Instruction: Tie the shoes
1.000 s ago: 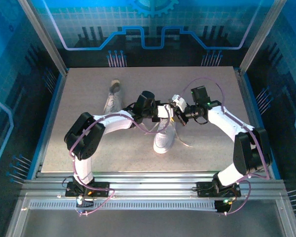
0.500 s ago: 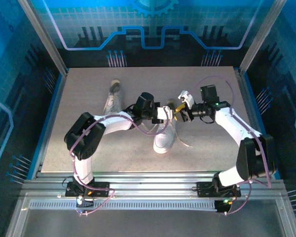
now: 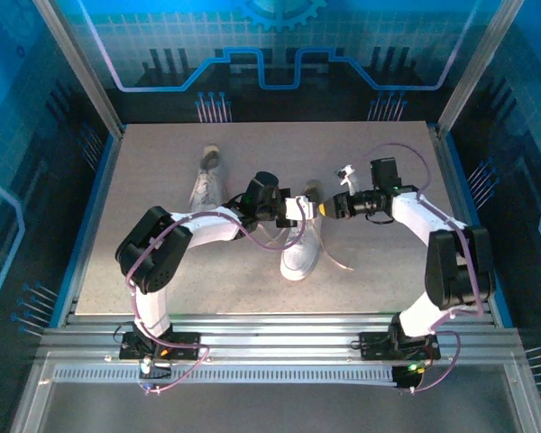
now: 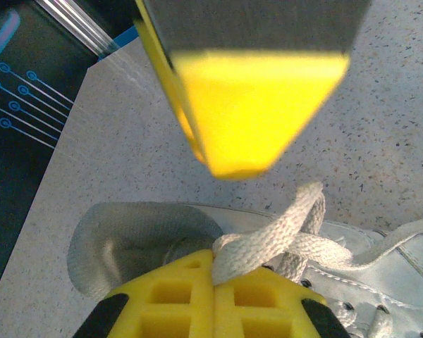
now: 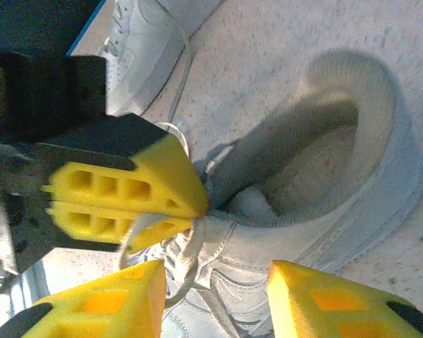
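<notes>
Speckled grey table (image 3: 153,180), blue-lit enclosure (image 3: 270,54)

left gripper (image 5: 196,213) pinched shut on lace (image 4: 268,243) | right gripper (image 5: 211,299) jaws apart, seemingly empty | arms angled inward

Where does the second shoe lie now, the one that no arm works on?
In the top view the second shoe lies far back on the left side of the table, left of the other shoe.

Two shoes (image 3: 298,254) (image 3: 206,183), two grippers (image 3: 315,208) (image 3: 341,190)
</notes>
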You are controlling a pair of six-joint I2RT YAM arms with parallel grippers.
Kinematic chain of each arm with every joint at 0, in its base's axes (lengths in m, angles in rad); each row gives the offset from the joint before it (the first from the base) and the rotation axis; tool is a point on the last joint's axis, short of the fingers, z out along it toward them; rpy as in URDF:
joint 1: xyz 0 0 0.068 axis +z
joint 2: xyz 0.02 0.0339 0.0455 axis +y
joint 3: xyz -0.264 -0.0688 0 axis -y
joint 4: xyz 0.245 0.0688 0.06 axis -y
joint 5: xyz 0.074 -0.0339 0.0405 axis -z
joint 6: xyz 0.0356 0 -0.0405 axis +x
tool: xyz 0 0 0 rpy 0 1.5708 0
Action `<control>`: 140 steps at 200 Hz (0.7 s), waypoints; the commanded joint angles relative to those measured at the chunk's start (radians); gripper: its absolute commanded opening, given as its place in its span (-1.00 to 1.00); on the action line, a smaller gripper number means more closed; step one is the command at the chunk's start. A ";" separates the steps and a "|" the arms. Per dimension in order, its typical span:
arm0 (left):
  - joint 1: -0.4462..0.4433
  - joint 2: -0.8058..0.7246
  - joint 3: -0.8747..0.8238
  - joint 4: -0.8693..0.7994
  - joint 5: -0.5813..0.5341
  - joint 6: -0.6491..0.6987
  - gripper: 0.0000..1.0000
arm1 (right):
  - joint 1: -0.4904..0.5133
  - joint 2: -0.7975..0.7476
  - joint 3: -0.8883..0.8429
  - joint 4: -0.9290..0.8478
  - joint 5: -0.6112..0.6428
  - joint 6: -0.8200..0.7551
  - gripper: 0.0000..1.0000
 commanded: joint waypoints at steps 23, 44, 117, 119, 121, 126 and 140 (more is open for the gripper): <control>0.000 -0.016 -0.033 -0.042 0.005 -0.006 -1.00 | 0.037 0.057 0.033 0.039 -0.095 0.032 -0.13; 0.000 -0.014 -0.032 -0.043 0.002 -0.005 -1.00 | 0.046 0.074 0.048 0.024 -0.087 0.012 -0.13; 0.000 -0.018 -0.025 -0.062 -0.002 -0.004 -0.98 | 0.073 0.122 0.086 0.001 -0.045 -0.013 -0.70; 0.000 -0.020 -0.027 -0.063 -0.003 -0.004 -0.97 | 0.073 0.120 0.087 0.002 -0.044 -0.011 -0.74; 0.000 -0.021 -0.027 -0.063 -0.004 -0.004 -0.96 | 0.074 0.117 0.085 0.002 -0.042 -0.011 -0.80; 0.000 -0.025 -0.029 -0.064 -0.004 -0.004 -0.93 | 0.074 0.112 0.081 0.006 -0.037 -0.010 -0.89; 0.002 -0.040 -0.036 -0.071 -0.002 -0.005 -0.85 | 0.073 0.085 0.064 0.025 -0.017 -0.007 -1.00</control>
